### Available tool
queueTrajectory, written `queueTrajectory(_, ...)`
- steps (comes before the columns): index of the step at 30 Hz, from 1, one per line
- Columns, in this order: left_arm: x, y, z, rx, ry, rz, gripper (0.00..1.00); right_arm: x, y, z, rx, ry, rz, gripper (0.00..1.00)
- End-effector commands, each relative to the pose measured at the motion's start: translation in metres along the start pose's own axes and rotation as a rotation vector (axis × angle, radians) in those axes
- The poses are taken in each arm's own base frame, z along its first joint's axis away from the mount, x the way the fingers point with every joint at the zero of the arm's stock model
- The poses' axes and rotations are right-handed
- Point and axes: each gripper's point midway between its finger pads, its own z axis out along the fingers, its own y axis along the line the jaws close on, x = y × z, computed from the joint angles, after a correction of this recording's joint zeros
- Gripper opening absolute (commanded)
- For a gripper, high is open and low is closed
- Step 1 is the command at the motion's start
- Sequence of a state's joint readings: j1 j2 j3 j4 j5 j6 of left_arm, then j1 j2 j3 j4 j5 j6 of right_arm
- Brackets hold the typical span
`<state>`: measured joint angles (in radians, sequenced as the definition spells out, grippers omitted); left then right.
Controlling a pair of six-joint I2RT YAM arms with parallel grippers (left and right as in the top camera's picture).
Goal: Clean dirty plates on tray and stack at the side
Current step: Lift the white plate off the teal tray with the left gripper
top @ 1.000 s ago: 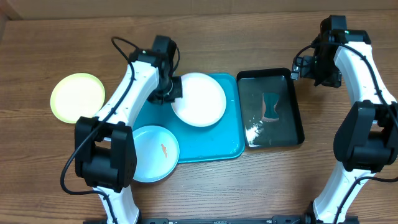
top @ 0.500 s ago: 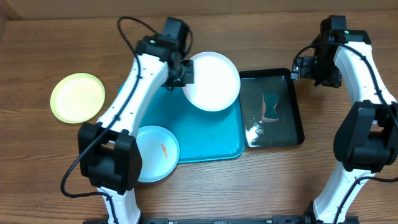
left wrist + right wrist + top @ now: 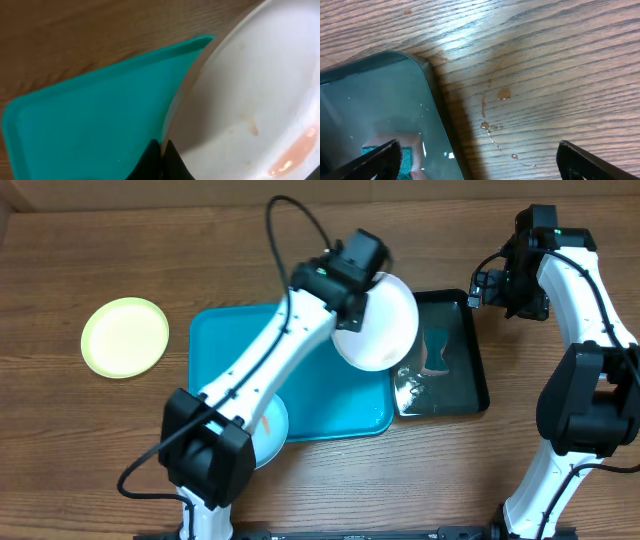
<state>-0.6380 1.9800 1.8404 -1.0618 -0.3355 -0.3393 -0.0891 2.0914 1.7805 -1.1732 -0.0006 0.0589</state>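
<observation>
So we count three plates here. The white plate (image 3: 385,320) is the one in play. The left gripper (image 3: 161,156) is clamped tight on its rim and holds it tilted over the spot where the right edge of the blue tray (image 3: 225,355) meets the black tray (image 3: 478,360). In the left wrist view we can see one orange smear (image 3: 295,154) on it, plus a fainter mark nearby.

The yellow-green plate (image 3: 125,337) sits alone on the worktop (image 3: 80,450), off to the left and well apart from the blue tray. The light blue plate (image 3: 276,432) is at the front left corner of the blue tray, mostly hidden under the left arm, so we can't say much about it.

That makes two trays. The black one lies just beside the blue one on its right, with water in it and one small teal-and-brown thing that looks like a sponge (image 3: 435,352).

The right gripper (image 3: 477,150) has its jaws wide apart with nothing between them. It hangs over the far right corner of the black tray, above a few brownish drops (image 3: 504,93) on the wood.
</observation>
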Motion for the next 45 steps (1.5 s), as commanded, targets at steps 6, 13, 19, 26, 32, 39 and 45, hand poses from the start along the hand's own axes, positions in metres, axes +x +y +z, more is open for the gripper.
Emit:
queueTrajectory(6, -0.024, -0.011, -0.046, -0.225, -0.214, 0.055, 0.04, -0.008, 0.003, -0.018, -0.008, -0.052, 0.000, 1.00)
queueTrajectory(13, -0.026, -0.025, -0.082, -0.370, -0.346, 0.127, 0.04, -0.008, 0.003, -0.018, -0.008, -0.052, 0.000, 1.00)
queueTrajectory(19, -0.024, -0.034, -0.106, -0.467, -0.433, 0.174, 0.04, -0.008, 0.003, -0.018, -0.008, -0.052, 0.000, 1.00)
queueTrajectory(26, -0.019, -0.055, -0.134, -0.527, -0.532, 0.220, 0.04, -0.008, 0.003, -0.018, -0.008, -0.052, 0.000, 1.00)
queueTrajectory(32, -0.019, -0.057, -0.160, -0.626, -0.627, 0.228, 0.04, -0.008, 0.003, -0.018, -0.008, -0.052, 0.000, 1.00)
queueTrajectory(39, -0.019, -0.058, -0.169, -0.659, -0.661, 0.228, 0.04, -0.008, 0.003, -0.018, -0.008, -0.052, 0.000, 1.00)
queueTrajectory(45, -0.019, -0.058, -0.169, -0.662, -0.662, 0.229, 0.04, -0.008, 0.003, -0.018, -0.008, -0.052, 0.000, 1.00)
